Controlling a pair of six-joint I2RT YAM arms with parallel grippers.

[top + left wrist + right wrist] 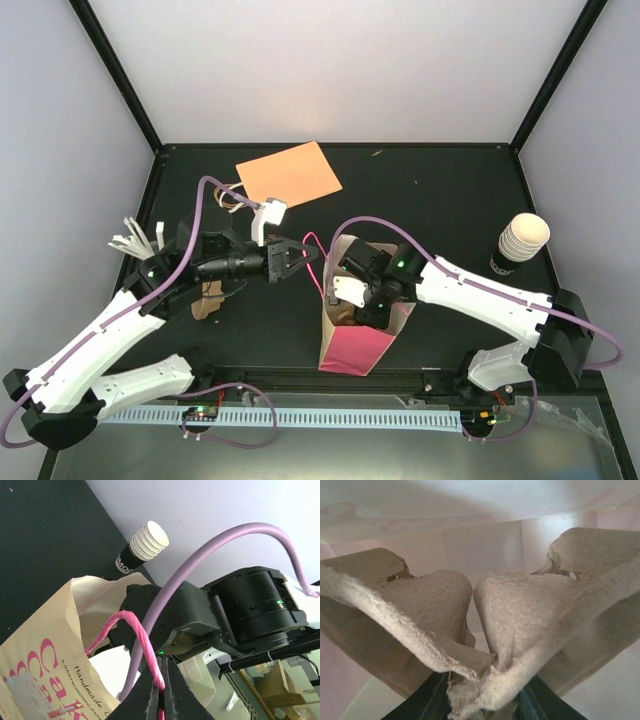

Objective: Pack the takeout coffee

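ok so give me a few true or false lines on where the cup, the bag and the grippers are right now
The takeout coffee is already inside the paper bag. False: it stands on the table at the right, outside the bag.
The left gripper is shut on the bag's pink handle. True.
The right gripper grips the pulp carrier inside the bag. True.
The orange sheet lies under the bag. False: it lies flat at the far side of the table, apart from the bag.
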